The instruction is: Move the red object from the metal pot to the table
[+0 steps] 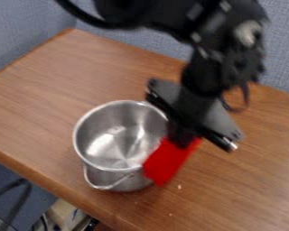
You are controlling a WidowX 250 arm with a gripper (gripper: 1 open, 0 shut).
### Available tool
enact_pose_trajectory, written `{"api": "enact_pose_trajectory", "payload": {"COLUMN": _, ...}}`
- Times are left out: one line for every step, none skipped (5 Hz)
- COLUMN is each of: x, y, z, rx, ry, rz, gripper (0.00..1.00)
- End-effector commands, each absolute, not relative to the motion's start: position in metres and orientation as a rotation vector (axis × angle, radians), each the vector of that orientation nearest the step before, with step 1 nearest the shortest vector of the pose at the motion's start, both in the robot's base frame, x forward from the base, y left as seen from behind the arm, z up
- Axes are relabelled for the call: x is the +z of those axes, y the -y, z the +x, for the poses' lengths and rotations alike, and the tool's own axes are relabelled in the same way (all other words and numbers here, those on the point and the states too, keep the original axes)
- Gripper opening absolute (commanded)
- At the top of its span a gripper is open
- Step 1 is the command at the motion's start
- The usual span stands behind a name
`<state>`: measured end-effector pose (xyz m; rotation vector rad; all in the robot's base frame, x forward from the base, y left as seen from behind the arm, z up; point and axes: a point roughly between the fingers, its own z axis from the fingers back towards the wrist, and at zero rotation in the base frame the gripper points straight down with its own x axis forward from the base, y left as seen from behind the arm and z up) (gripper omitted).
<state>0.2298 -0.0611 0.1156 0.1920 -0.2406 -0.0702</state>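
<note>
Black gripper (pixel 181 143), jaws clamped on the bright red rectangular block (pixel 169 161), holds it beside the shiny steel pot (pixel 111 144) above the wooden table (pixel 62 77), evidently for set-down.

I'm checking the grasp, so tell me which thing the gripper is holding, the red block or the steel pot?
The red block. The gripper is shut on its upper end, with the block hanging beside the metal pot, whose inside looks empty.
</note>
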Motion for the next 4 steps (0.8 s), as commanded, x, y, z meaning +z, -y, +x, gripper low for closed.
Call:
{"api": "enact_pose_trajectory", "payload": {"x": 0.117, "y": 0.077, "z": 0.235, "rx": -0.08, "ry": 0.278, "rz": 0.176, "gripper": 0.0}}
{"api": "enact_pose_trajectory", "payload": {"x": 0.106, "y": 0.089, "z": 0.235, "rx": -0.105, "ry": 0.267, "rz": 0.171, "gripper": 0.0}}
{"api": "enact_pose_trajectory", "payload": {"x": 0.094, "y": 0.098, "z": 0.233, "rx": -0.115, "ry": 0.26, "rz": 0.158, "gripper": 0.0}}
{"api": "enact_pose_trajectory", "payload": {"x": 0.092, "y": 0.11, "z": 0.23, "rx": -0.128, "ry": 0.265, "rz": 0.146, "gripper": 0.0}}
